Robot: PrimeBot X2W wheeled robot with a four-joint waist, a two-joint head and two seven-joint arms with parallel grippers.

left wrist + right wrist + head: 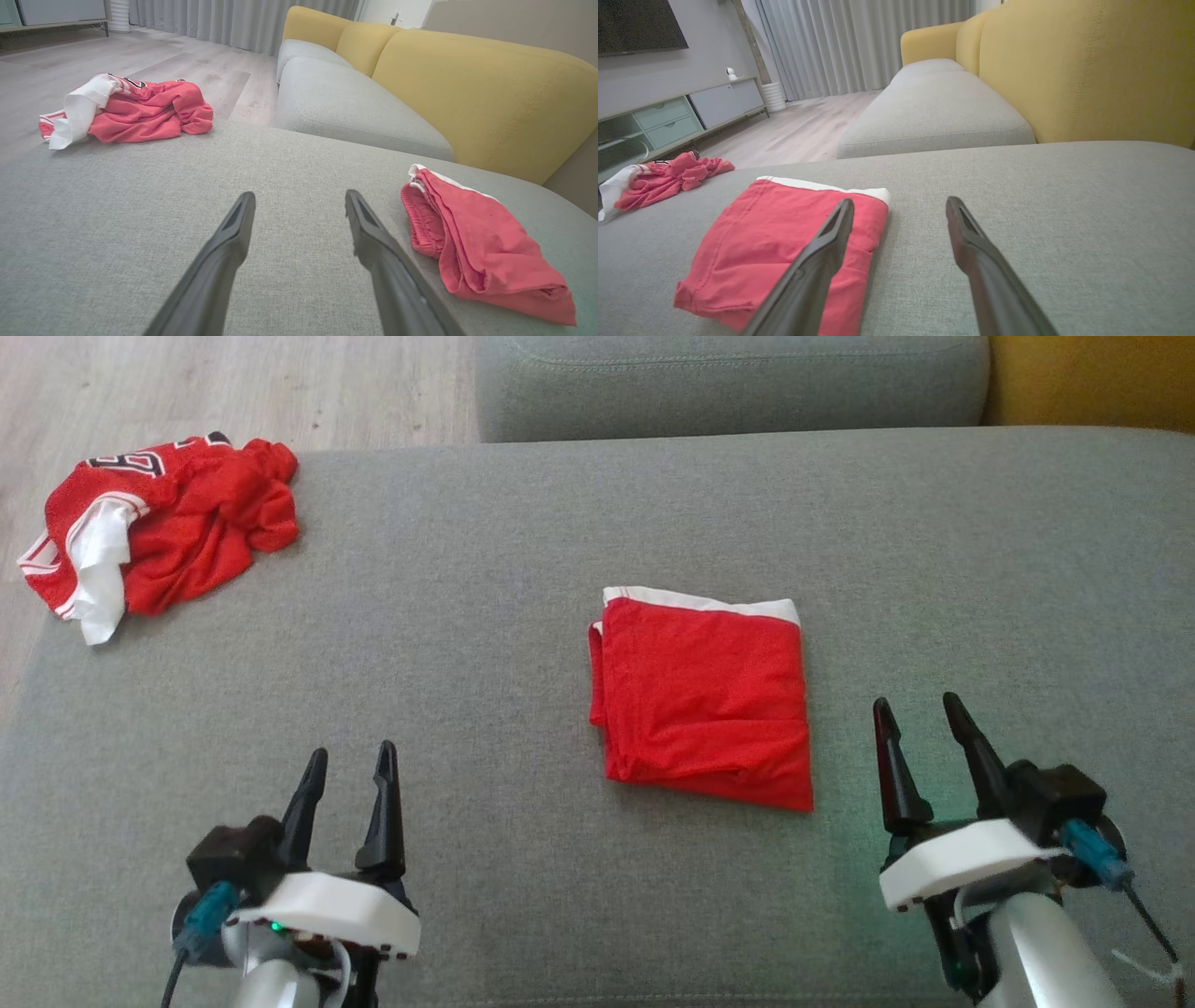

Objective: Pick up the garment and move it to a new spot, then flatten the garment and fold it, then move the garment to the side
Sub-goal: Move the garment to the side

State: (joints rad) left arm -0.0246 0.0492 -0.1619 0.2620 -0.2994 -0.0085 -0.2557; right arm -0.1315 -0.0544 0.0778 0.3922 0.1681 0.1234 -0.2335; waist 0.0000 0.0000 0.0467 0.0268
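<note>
A red garment with a white band lies folded into a neat rectangle in the middle of the grey cushion. It also shows at the right of the left wrist view and at the left of the right wrist view. A second red and white garment sits crumpled at the cushion's far left corner. My left gripper stands open near the front left, well apart from both garments. On the other side my right gripper is open just right of the folded garment, touching nothing.
A second grey seat cushion lies beyond the one in use, with a yellow backrest to the right. Wooden floor runs past the cushion's far left edge. A low cabinet stands across the room.
</note>
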